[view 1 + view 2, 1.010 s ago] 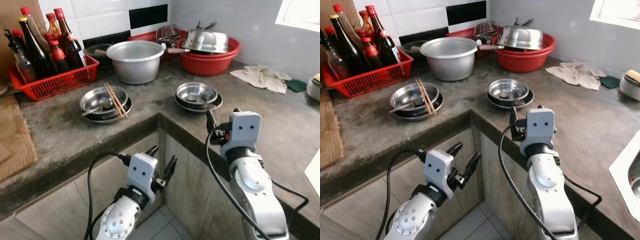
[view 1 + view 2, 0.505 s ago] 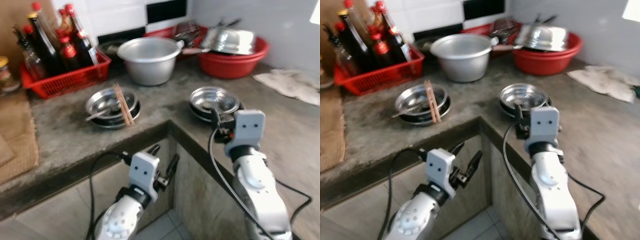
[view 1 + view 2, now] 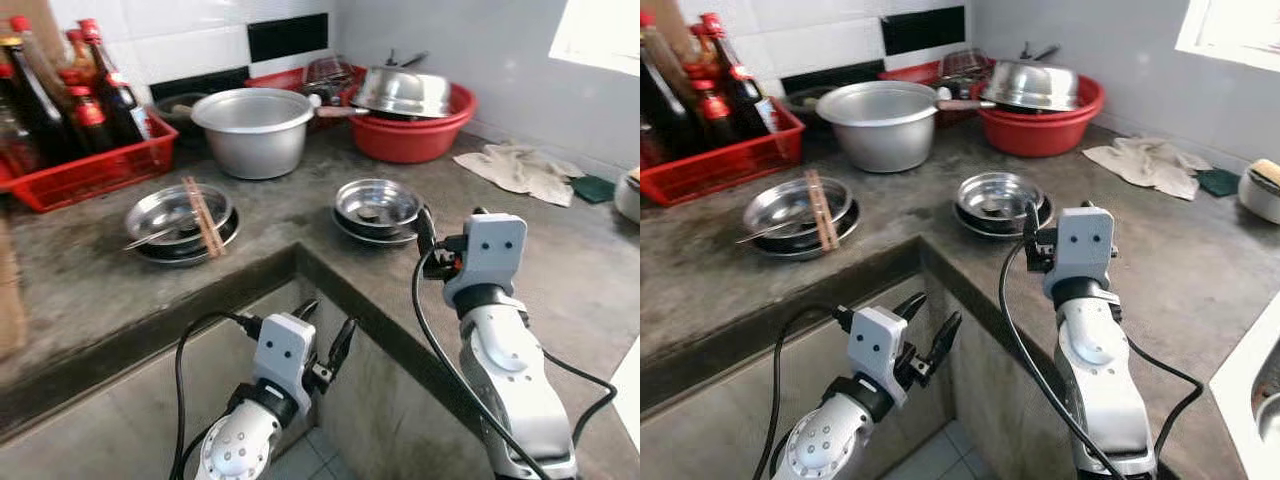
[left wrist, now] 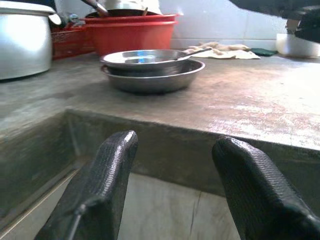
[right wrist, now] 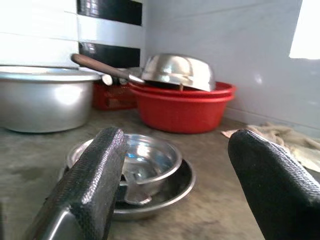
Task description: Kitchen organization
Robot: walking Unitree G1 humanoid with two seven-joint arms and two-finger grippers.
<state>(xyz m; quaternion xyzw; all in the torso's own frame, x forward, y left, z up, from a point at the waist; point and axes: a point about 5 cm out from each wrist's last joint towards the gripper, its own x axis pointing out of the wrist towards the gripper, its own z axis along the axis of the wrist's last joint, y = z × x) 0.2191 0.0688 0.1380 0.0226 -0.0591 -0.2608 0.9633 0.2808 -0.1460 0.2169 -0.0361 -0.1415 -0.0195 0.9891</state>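
Ahead of right hand: stacked steel bowls on the table, just beyond its parted fingers.
Bowl attitude: upright, mouth up; round, no long axis; the spoon inside lies slantwise.
Step, as judged: reach level, straddle the near rim, close gently.
Left hand: fingers apart, below the table edge.

Grey concrete counter wrapped an inside corner, its edge just ahead of the left gripper. White tile wall with a black band far ahead; plain grey wall and a bright window off to the right. Tiled floor below.
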